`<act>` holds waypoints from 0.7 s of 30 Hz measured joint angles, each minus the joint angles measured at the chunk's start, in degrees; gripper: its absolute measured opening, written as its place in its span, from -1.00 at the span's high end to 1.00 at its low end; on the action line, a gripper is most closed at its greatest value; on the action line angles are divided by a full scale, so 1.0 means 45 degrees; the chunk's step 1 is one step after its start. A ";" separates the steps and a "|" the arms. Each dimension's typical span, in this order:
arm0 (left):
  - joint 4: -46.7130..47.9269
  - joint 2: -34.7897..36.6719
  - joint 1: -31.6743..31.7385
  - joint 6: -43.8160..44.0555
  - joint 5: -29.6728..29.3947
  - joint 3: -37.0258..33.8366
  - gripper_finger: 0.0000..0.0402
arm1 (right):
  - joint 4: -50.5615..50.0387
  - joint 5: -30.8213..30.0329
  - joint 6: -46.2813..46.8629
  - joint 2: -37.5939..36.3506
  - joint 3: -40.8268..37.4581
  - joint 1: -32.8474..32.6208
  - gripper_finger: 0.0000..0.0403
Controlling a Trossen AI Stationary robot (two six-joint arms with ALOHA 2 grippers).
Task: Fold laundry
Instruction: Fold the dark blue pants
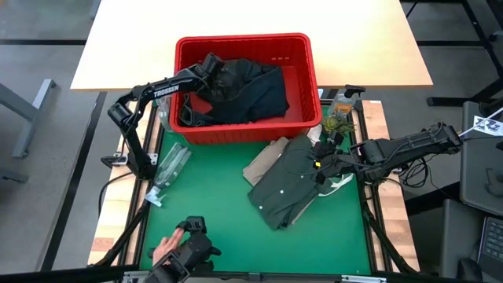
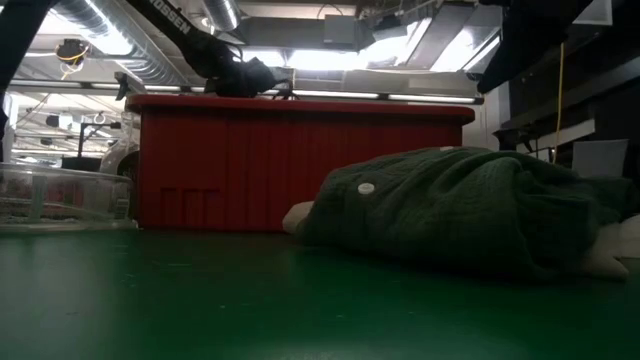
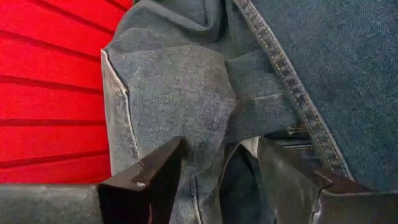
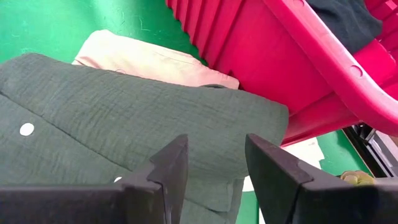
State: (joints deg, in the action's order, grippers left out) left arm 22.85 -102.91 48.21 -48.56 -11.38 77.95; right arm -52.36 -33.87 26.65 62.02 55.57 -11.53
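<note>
The olive-green buttoned shirt (image 1: pixel 295 187) is laid on the green mat (image 1: pixel 228 228), its long axis running from 7 to 1 o'clock. The right gripper (image 1: pixel 321 168) is held over its 3 o'clock edge, fingers parted, nothing gripped. The left gripper (image 1: pixel 211 69) is lowered into the red basket (image 1: pixel 302 79) at 12 o'clock, fingers spread around denim jeans (image 3: pixel 205 87). "TROSSEN" is read on the left arm (image 1: pixel 161 90).

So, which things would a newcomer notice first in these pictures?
First the red basket at the far side of the green mat, with dark clothes and denim jeans inside, where the left gripper reaches in, jaws open. Then the olive-green shirt lying on the mat, the right gripper above it.
</note>
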 joint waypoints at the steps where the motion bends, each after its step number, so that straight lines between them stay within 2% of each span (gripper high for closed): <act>1: 0.0003 0.0000 0.0004 0.0000 0.0003 0.0000 -0.01 | 0.0000 -0.0005 -0.0020 -0.0004 0.0000 0.0000 0.20; 12: -0.1260 0.0000 0.0063 0.1067 0.0082 0.0000 -0.01 | 0.0000 -0.0042 -0.0039 0.0000 0.0000 0.0000 0.20; 17: -0.1600 -0.0685 0.0204 0.1544 -0.0105 0.0023 -0.01 | -0.0005 -0.0044 -0.0039 0.0000 0.0000 0.0000 0.20; 21: -0.1559 -0.1068 0.0080 0.2323 -0.0871 0.0019 0.15 | -0.0005 -0.0044 -0.0044 0.0000 0.0000 0.0000 0.20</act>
State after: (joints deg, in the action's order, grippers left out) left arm 15.84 -107.72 48.57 -38.10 -15.30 78.04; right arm -52.38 -34.06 26.46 62.02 55.57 -11.53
